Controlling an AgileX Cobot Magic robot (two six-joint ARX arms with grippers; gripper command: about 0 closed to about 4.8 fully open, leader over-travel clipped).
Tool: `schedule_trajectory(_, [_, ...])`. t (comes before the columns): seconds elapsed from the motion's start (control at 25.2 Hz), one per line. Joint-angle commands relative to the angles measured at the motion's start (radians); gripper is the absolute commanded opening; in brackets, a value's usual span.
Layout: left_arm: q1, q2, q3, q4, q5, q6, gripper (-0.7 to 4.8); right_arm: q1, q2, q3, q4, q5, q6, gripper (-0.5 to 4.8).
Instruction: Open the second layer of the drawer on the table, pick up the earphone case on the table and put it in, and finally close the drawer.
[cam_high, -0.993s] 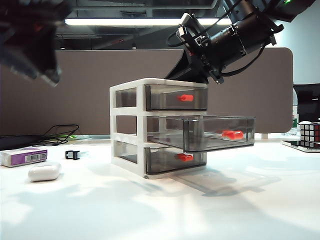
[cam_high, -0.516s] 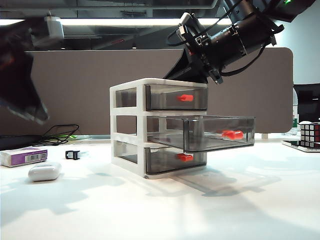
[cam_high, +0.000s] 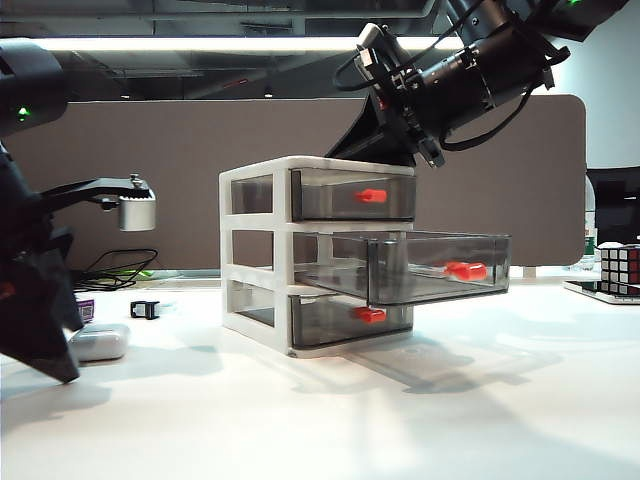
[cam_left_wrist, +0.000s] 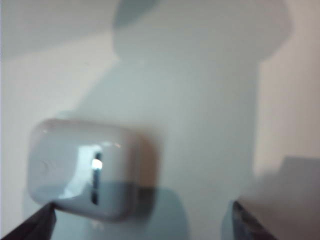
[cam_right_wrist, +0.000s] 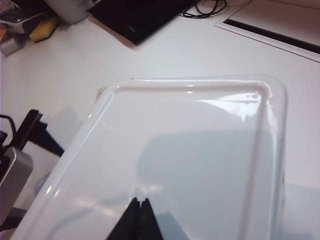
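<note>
One bench (cam_high: 330, 420) carries the drawer (cam_high: 262, 250), its second layer (cam_high: 420, 268) already pulled out. Right hand (cam_right_wrist: 139, 212), fingers pressed together, rests atop it. Left hand (cam_left_wrist: 142, 222), spread wide, should straddle the earphone case (cam_left_wrist: 90, 170) squarely, then pinch.

Puzzle cube (cam_high: 620, 268) far right; black clip (cam_high: 145, 309) left.

— What's on the table (cam_high: 330, 420)?

— A white desk top. The drawer (cam_high: 318, 255) stands near its middle, toward the far edge.

— And by the left edge?

— The earphone case (cam_high: 100, 341) lies flat there. A small black clip (cam_high: 145, 309) sits behind it, nearer the far edge. A Rubik's cube (cam_high: 619, 268) stands at the right edge.
</note>
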Motion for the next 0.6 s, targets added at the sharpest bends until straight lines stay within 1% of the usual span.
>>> schedule_trajectory(0.04, [0.002, -0.003, 0.003, 0.086, 0.000, 0.007, 4.79, 0.004, 0.013, -0.014, -0.102, 0.000, -0.013, -0.05])
schedule_trajectory(0.12, [0.008, -0.003, 0.003, 0.119, 0.003, 0.017, 4.79, 0.004, 0.013, -0.014, -0.108, 0.001, -0.020, -0.05])
schedule_trajectory(0.24, [0.028, -0.002, 0.003, 0.156, 0.038, 0.038, 4.79, 0.004, 0.013, -0.014, -0.113, 0.001, -0.027, -0.05])
schedule_trajectory(0.32, [0.056, -0.002, 0.005, 0.167, 0.084, 0.043, 4.79, 0.004, 0.013, -0.014, -0.115, 0.001, -0.029, -0.05])
schedule_trajectory(0.36, [0.091, -0.002, 0.005, 0.167, 0.133, 0.049, 4.79, 0.004, 0.013, -0.014, -0.115, 0.000, -0.029, -0.05])
schedule_trajectory(0.44, [0.135, -0.003, 0.005, 0.167, 0.184, 0.049, 4.79, 0.004, 0.013, -0.014, -0.115, 0.001, -0.029, -0.05])
schedule_trajectory(0.48, [0.161, -0.002, 0.007, 0.166, 0.246, 0.049, 4.35, 0.004, 0.013, -0.014, -0.115, 0.000, -0.029, -0.05])
schedule_trajectory(0.52, [0.172, -0.002, 0.010, 0.164, 0.276, 0.048, 4.09, 0.004, 0.013, -0.014, -0.115, 0.000, -0.029, -0.05])
schedule_trajectory(0.56, [0.180, -0.002, 0.011, 0.165, 0.299, 0.048, 3.93, 0.004, 0.013, -0.014, -0.115, 0.000, -0.029, -0.05])
schedule_trajectory(0.6, [0.187, -0.002, 0.014, 0.166, 0.316, 0.047, 3.93, 0.004, 0.013, -0.014, -0.115, 0.000, -0.029, -0.05])
